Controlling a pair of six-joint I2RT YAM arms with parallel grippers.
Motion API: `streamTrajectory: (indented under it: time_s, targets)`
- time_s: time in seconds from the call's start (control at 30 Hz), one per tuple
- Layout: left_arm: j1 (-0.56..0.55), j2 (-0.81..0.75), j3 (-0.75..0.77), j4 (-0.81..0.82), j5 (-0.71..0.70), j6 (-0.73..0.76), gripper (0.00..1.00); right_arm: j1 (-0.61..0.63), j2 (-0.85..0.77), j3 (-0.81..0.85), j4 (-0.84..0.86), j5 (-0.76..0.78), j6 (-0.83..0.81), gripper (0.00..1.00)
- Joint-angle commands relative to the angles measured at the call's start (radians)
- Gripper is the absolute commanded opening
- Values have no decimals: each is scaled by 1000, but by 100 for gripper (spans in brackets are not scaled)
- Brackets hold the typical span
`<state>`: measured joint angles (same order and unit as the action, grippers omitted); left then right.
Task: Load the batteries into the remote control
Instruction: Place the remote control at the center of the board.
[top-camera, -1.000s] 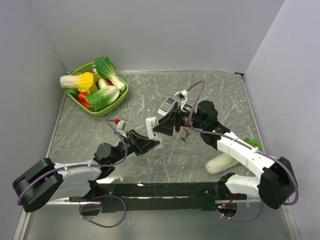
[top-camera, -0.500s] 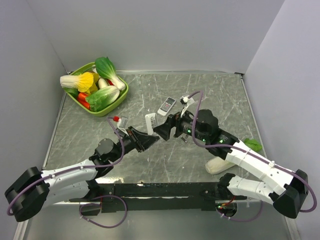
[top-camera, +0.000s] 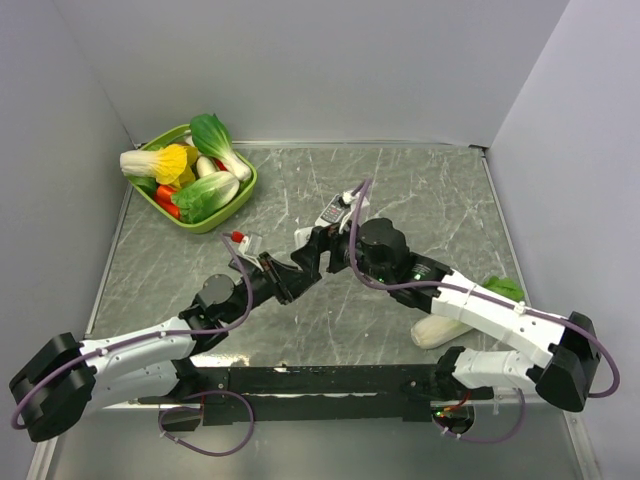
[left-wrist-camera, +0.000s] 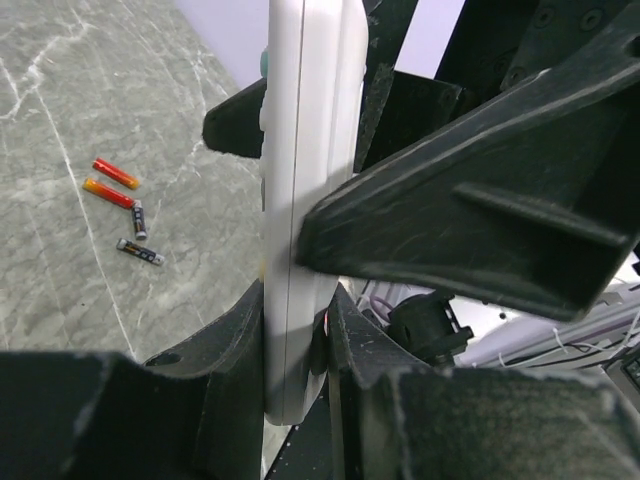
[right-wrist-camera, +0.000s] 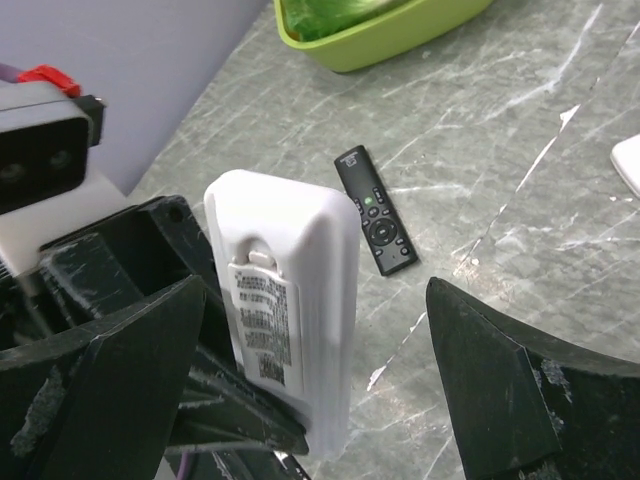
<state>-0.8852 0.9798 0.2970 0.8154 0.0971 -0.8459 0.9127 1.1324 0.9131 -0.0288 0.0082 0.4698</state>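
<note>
My left gripper (left-wrist-camera: 290, 370) is shut on the lower end of a white remote control (left-wrist-camera: 300, 150) and holds it upright above the table. Its back, with a labelled cover, faces the right wrist camera. My right gripper (right-wrist-camera: 310, 390) stands open, one finger on each side of the white remote control (right-wrist-camera: 290, 330), not touching it. From above, the two grippers (top-camera: 290, 278) (top-camera: 315, 250) meet at mid-table, and only a sliver of the remote (top-camera: 299, 238) shows. Several batteries lie on the table in the left wrist view, two orange-red (left-wrist-camera: 115, 173) and two dark (left-wrist-camera: 139, 251).
A green basket (top-camera: 245, 190) of toy vegetables stands at the back left. A small grey remote (top-camera: 333, 212) lies behind the grippers, and a black remote (right-wrist-camera: 375, 210) lies on the table. A pale cabbage (top-camera: 445, 325) and a green leaf (top-camera: 505, 290) lie at the right.
My right gripper has opened wide and moved left to straddle the white remote. The left arm shifted a little early on and still holds the remote.
</note>
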Motion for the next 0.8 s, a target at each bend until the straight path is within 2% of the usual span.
streamTrajectory:
  time_s: [0.0,0.17,0.27,0.3,0.33,0.37,0.47,0.5,0.57,0.6,0.63,0.7,0.73,0.77]
  targets:
    - [-14,8,63,-7,-30,53,1,12,30,63,-5,50,1,95]
    - [-35,14,83,-42,-54,73,1,22,72,79,-2,38,4,82]
    - [-49,16,94,-68,-71,88,1,26,98,90,-10,33,3,66]
    - [-50,13,94,-71,-73,90,1,28,104,95,-13,36,1,54]
    - [-51,11,96,-76,-80,90,1,26,107,92,-14,39,1,47]
    - [-49,8,96,-90,-86,90,2,26,110,89,-14,44,1,34]
    - [-51,-12,94,-139,-126,82,8,26,110,95,-40,56,-11,11]
    - [-51,-19,94,-151,-137,79,11,26,109,101,-49,68,-23,7]
    - [-51,-29,94,-171,-163,77,22,25,101,105,-72,82,-37,0]
    - [-51,-35,96,-194,-169,79,27,17,98,113,-82,94,-48,0]
    - [-51,-38,97,-203,-177,79,39,14,95,113,-91,95,-51,0]
    - [-51,-44,102,-234,-200,73,52,-6,90,118,-118,95,-60,0]
    - [-49,-49,103,-248,-207,73,65,-18,83,119,-129,101,-65,0]
    - [-47,-53,105,-261,-215,73,72,-29,78,119,-143,108,-71,0]
